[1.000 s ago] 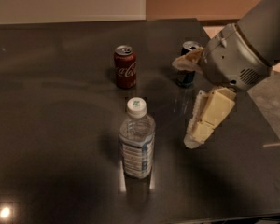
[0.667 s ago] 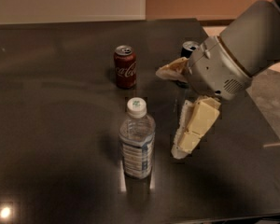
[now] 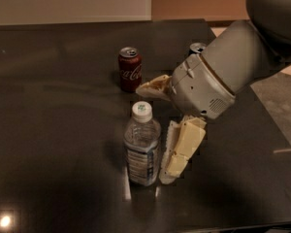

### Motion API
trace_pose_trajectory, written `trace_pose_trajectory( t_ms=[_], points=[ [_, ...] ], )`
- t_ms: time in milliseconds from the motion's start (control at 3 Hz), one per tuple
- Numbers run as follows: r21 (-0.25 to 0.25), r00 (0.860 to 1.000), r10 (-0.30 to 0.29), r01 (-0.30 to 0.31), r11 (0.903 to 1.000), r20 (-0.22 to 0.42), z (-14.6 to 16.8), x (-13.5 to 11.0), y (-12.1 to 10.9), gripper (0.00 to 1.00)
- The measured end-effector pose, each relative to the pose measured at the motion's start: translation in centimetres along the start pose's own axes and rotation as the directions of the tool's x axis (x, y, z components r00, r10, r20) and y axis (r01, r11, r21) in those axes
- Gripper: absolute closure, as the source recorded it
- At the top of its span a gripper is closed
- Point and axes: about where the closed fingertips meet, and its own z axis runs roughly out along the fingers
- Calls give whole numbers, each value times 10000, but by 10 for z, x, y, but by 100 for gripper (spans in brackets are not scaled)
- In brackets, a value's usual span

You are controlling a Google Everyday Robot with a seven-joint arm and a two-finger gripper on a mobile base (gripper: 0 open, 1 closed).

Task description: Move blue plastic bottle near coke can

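Observation:
The blue plastic bottle stands upright on the dark table, clear with a white cap and a blue-and-white label. The coke can stands upright behind it, further back on the table. My gripper is open and comes in from the right. One finger hangs right beside the bottle's right side. The other finger reaches out above and behind the cap. The bottle sits near the gap between them; I cannot tell whether either finger touches it.
A second can, dark with a silver top, stands behind my arm, mostly hidden by it. The table's right edge runs close behind the arm, with lighter floor beyond.
My gripper has moved left toward the bottle, and its lower finger now hangs right beside the bottle. The bottle and the coke can have not moved.

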Motion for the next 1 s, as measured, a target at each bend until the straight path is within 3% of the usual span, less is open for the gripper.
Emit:
trace_pose_trajectory(
  t_ms=[333, 1000],
  points=[
    [-198, 9997, -134, 138, 9997, 200, 7, -5, 3, 19],
    [-17, 9997, 45, -45, 10000, 246, 3, -3, -6, 65]
  ],
)
